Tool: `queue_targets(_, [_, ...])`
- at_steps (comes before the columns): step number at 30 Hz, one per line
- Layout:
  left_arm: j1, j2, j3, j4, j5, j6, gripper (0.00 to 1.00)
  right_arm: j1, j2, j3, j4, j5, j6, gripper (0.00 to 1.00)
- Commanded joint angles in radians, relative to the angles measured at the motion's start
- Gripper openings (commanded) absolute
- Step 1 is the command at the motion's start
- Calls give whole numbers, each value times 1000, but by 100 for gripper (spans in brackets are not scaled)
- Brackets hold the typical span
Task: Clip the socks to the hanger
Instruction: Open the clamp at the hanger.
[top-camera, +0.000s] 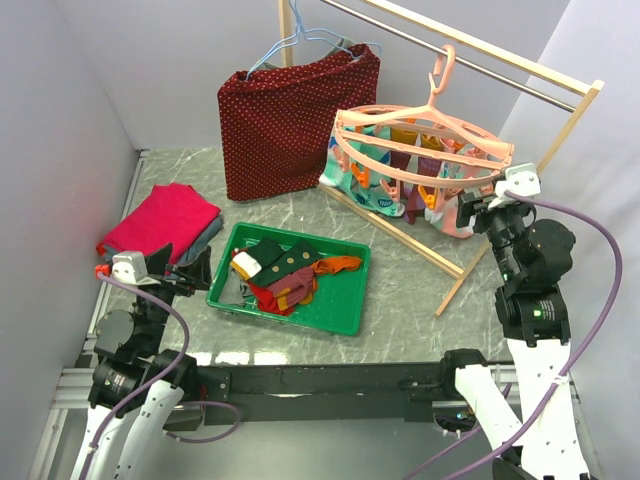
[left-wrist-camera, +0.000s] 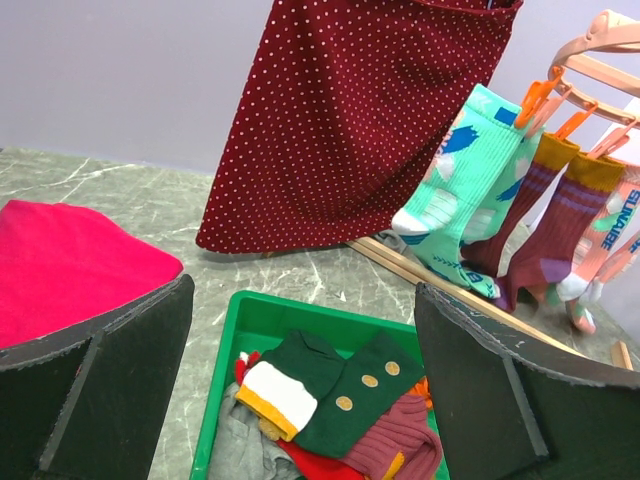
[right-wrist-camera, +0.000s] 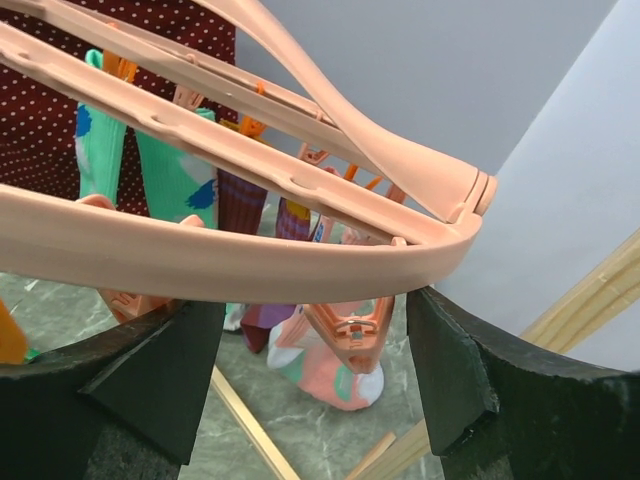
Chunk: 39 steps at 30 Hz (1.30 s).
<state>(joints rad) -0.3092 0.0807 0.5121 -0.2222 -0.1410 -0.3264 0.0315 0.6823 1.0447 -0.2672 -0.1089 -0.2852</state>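
Observation:
Loose socks (top-camera: 285, 272) lie heaped in a green tray (top-camera: 345, 310). In the left wrist view the top one is dark green with yellow dots (left-wrist-camera: 352, 392), over grey, red and ribbed maroon ones. My left gripper (top-camera: 185, 263) hovers just left of the tray, open (left-wrist-camera: 302, 300) and empty. The salmon-pink hanger (top-camera: 425, 135) hangs by its hook from the rod, with several socks (top-camera: 400, 195) clipped under it. My right gripper (top-camera: 472, 212) is at the hanger's right end, open (right-wrist-camera: 315, 320). One hanging peg (right-wrist-camera: 355, 335) dangles between its fingers, touching neither; the ring (right-wrist-camera: 250, 265) crosses just above.
A dark-red dotted cloth (top-camera: 295, 120) hangs on a light-blue wire hanger (top-camera: 300, 42) at the back. A folded pink-red stack (top-camera: 160, 220) lies left of the tray. The wooden rack's floor bars (top-camera: 400, 235) and leaning post (top-camera: 520, 200) run under and beside the hanger. Walls close in on both sides.

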Motion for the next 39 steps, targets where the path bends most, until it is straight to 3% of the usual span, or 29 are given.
queue_targets(1, [-2, -4, 2, 30, 15, 16, 96, -8, 10, 31, 28, -54, 1, 76])
queue_targets(6, [-2, -6, 0, 30, 17, 16, 96, -12, 10, 28, 20, -83, -11, 65])
queue_targets(10, [-4, -6, 0, 30, 17, 16, 96, -10, 0, 23, 16, -86, -20, 46])
queue_targets(13, [-5, -6, 0, 32, 26, 16, 96, -12, -3, 17, 16, -94, -16, 37])
queue_targets(21, [-7, 1, 0, 38, 66, 20, 96, -10, -20, 15, 14, -141, 56, 27])
queue_targets(25, [-8, 2, -9, 70, 153, 36, 96, -12, -26, 21, 8, -152, 130, 19])
queue_targets(33, [-13, 71, -6, 78, 185, 20, 96, -12, -50, -20, 25, -121, 388, 0])
queue_targets(39, [-21, 198, 25, 29, 146, -30, 96, -10, -69, -67, 57, -103, 515, 0])
